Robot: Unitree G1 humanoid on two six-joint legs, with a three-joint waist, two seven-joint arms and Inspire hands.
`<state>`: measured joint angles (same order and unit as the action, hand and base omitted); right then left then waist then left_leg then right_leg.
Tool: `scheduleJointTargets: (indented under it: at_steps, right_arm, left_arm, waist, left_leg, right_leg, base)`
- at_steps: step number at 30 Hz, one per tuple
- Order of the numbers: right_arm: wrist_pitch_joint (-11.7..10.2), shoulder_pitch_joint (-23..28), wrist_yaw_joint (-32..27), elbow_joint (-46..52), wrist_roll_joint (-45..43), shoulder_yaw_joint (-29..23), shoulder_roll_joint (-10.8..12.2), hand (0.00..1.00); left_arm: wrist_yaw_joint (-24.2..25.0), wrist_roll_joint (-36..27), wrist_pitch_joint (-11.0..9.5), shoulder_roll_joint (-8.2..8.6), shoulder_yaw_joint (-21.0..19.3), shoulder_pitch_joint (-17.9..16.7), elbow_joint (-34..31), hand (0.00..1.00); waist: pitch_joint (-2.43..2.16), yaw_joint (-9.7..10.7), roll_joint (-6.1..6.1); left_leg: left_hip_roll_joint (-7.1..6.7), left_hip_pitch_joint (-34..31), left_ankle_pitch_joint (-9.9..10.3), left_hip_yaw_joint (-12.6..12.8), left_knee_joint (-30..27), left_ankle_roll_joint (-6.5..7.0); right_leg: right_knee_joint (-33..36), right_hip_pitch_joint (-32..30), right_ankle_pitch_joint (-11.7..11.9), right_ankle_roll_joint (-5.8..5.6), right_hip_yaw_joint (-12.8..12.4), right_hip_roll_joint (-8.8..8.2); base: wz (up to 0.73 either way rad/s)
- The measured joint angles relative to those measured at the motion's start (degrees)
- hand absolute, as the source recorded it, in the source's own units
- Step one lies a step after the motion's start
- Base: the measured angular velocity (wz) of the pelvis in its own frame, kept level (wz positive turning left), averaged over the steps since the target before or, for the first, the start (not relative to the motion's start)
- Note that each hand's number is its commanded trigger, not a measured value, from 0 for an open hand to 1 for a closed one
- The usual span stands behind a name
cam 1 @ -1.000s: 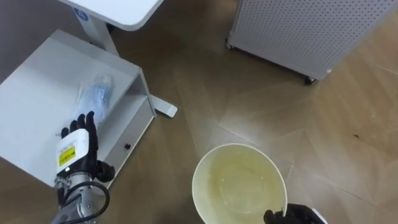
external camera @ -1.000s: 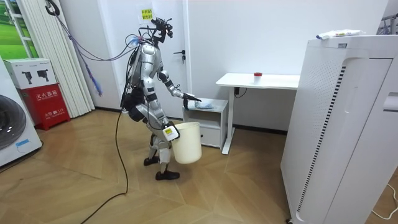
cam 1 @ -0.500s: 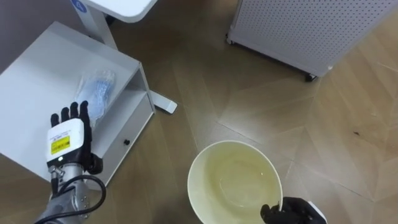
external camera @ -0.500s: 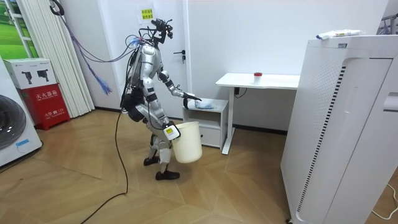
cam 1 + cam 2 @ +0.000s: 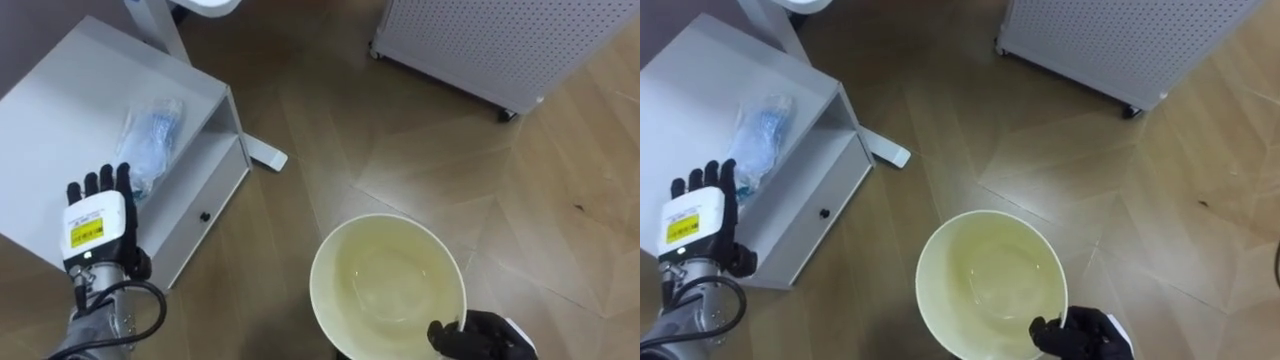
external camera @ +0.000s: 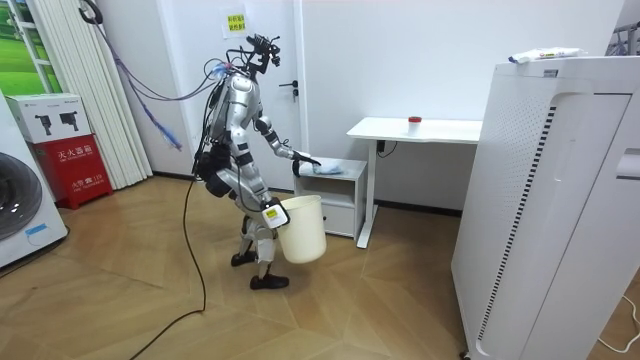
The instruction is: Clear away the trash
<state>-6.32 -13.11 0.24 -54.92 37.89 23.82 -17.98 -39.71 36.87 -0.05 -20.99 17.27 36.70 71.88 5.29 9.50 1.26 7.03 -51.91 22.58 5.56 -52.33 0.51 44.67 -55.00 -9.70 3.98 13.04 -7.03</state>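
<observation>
Lying atop the cabinet [image 5: 60,110], plastic bag [image 5: 152,140] just beyond left robot hand [image 5: 98,225].

You have the left hand [image 5: 98,222] out ahead on a forward-reaching arm, back of the hand up, wrist straight, black fingers [image 5: 105,181] straight and slightly spread. In the room view that arm stretches out at about waist height from the standing body. Your right arm hangs low at the side, elbow a little bent. Its black right hand [image 5: 482,337] is curled over the rim of the round cream plastic bucket [image 5: 314,280], thumb inside.
</observation>
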Motion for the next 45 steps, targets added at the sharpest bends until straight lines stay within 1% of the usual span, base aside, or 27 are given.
scheduleJointTargets:
  at_steps: [4,8,9,12,18,22,24,27,30,34,36,37,41,42,43,44,45]
  right_arm:
    - [0.0,0.3,0.0,0.7,0.1,-0.1,-0.1,1.00]
    - [0.1,0.8,0.5,1.6,0.1,-0.2,-0.3,1.00]
    - [0.1,0.8,0.6,1.6,0.0,-0.2,-0.3,1.00]
    - [0.2,0.8,0.7,1.6,0.1,-0.1,-0.3,1.00]
    - [0.2,0.8,0.2,1.5,0.1,0.0,-0.3,1.00]
    - [0.2,0.7,-0.1,1.5,0.2,0.0,-0.3,1.00]
    - [0.2,0.6,-0.2,1.5,0.2,-0.1,-0.3,1.00]
    - [0.9,0.4,-0.2,1.5,0.1,-0.1,-0.3,1.00]
    - [1.0,0.4,-0.2,1.4,0.2,-0.1,-0.3,1.00]
    - [1.2,0.4,-0.4,1.2,0.1,0.0,0.1,1.00]
    - [1.3,0.4,-0.5,1.1,0.0,0.1,0.5,1.00]
    - [1.2,0.5,-0.7,1.1,0.0,0.4,0.6,1.00]
    - [-0.1,0.0,-0.9,0.3,-0.3,2.1,1.2,1.00]
    - [-0.2,-0.2,-0.9,-0.2,-0.4,2.1,1.4,1.00]
    - [-0.3,-0.6,-1.2,-1.3,-0.5,2.1,1.9,1.00]
    - [-0.4,-0.6,-1.5,-2.0,-1.6,2.0,2.2,1.00]
    - [-0.6,-0.6,-1.5,-2.4,-2.3,1.9,2.4,1.00]
  left_arm:
    - [-0.1,0.0,0.0,-0.14,0.0,0.1,-0.4,1.00]
    - [0.0,0.0,0.1,-0.37,0.1,1.0,-0.6,1.00]
    - [0.1,0.0,0.3,-0.41,0.5,1.0,-0.6,1.00]
    - [1.7,0.0,0.5,-0.39,3.6,0.9,-0.4,1.00]
    - [2.1,0.0,0.6,-0.39,6.0,0.9,-0.3,1.00]
    - [2.1,-0.1,0.6,-0.39,6.1,0.9,-0.2,1.00]
    - [2.1,-0.2,0.9,-0.42,6.2,0.9,-0.2,1.00]
    - [2.2,-0.2,1.2,-0.41,6.7,0.8,0.8,1.00]
    - [2.4,-0.4,1.4,-0.43,6.7,0.8,1.3,1.00]
    - [2.3,-2.8,0.4,-0.42,6.4,0.7,1.3,1.00]
    - [2.0,-3.6,-0.7,-0.41,6.4,0.4,1.2,1.00]
    - [1.5,-3.6,-1.4,-0.38,6.1,0.0,1.2,1.00]
    - [-2.9,-3.6,-4.3,-0.32,5.4,-1.1,0.7,1.00]
    - [-3.4,-3.6,-4.6,-0.32,5.4,-1.4,0.0,1.00]
    - [-4.4,-3.6,-5.4,0.01,5.4,-2.1,-1.5,1.00]
    - [-5.2,-3.6,-6.1,0.33,5.3,-3.4,-4.4,1.00]
    - [-5.6,-3.5,-6.6,0.34,5.3,-4.3,-5.8,1.00]
  waist:
    - [-0.02,0.2,-0.03]
    - [-0.05,0.4,-0.07]
    - [-0.05,0.5,-0.08]
    - [-0.06,1.0,-0.11]
    - [-0.07,1.3,-0.11]
    - [-0.08,1.3,-0.13]
    - [-0.12,1.3,-0.27]
    - [-0.14,1.4,-0.40]
    - [-0.16,1.5,-0.49]
    - [-0.20,1.2,-0.58]
    - [-0.21,1.1,-0.58]
    - [-0.24,1.1,-0.64]
    - [-0.23,0.6,-0.63]
    - [-0.23,0.4,-0.63]
    - [-0.23,-0.1,-0.62]
    - [-0.23,-0.6,-0.60]
    - [-0.23,-0.7,-0.61]
  left_leg:
    - [0.10,-0.6,0.1,-0.1,-0.4,0.00]
    - [0.05,-0.9,0.1,-0.2,-0.5,0.00]
    - [0.07,-0.9,0.1,-0.2,-0.5,0.00]
    - [0.11,-1.2,0.1,-0.1,-0.6,0.02]
    - [0.16,-1.8,0.1,-0.1,-0.6,0.01]
    - [0.15,-2.2,0.1,-0.1,-0.6,0.01]
    - [0.09,-2.5,0.1,-0.1,-0.5,0.01]
    - [0.06,-2.6,0.1,-0.1,-0.3,0.01]
    - [0.09,-2.6,0.1,-0.1,-0.3,0.02]
    - [0.18,-2.1,0.1,-0.1,0.1,0.03]
    - [0.23,-1.1,0.0,-0.1,0.9,0.02]
    - [0.23,-0.2,-0.1,0.0,1.5,0.04]
    - [0.12,2.7,-0.1,0.8,3.2,0.09]
    - [0.12,3.1,-0.1,0.9,3.4,0.09]
    - [0.18,3.9,-0.1,1.0,3.7,0.10]
    - [0.16,4.8,-0.2,1.0,4.4,0.12]
    - [0.04,5.3,-0.3,1.1,4.8,0.16]
  right_leg:
    - [0.0,-0.4,-0.1,0.05,0.1,0.02]
    - [0.1,-0.5,-0.1,0.03,0.2,-0.05]
    - [0.1,-0.5,-0.1,0.03,0.2,-0.05]
    - [0.1,-0.9,-0.1,0.03,0.2,-0.01]
    - [0.1,-1.6,-0.1,0.04,0.2,0.06]
    - [0.1,-1.9,-0.1,0.04,0.2,0.02]
    - [0.1,-2.3,-0.1,0.04,0.2,-0.06]
    - [0.0,-2.3,-0.2,0.06,0.4,-0.09]
    - [-0.1,-2.3,-0.2,0.05,0.5,-0.09]
    - [-1.3,-1.2,0.0,-0.04,0.9,0.24]
    - [-2.0,-0.3,0.1,-0.10,1.0,0.28]
    - [-2.2,0.4,0.1,-0.15,0.9,0.14]
    - [-3.1,2.8,0.1,-0.45,0.6,0.14]
    - [-3.1,3.2,0.1,-0.50,0.7,0.09]
    - [-3.5,4.1,0.0,-0.58,1.0,0.02]
    - [-4.2,5.0,0.0,-0.62,1.1,0.09]
    - [-4.5,5.4,0.0,-0.68,1.1,0.02]
  base:
    - [0.00]
    - [0.00]
    - [0.00]
    - [0.00]
    - [0.00]
    - [0.00]
    - [0.00]
    - [0.00]
    - [0.00]
    - [0.00]
    - [0.02]
    - [0.00]
    - [-0.02]
    - [0.00]
    - [0.00]
    - [0.04]
    - [0.00]
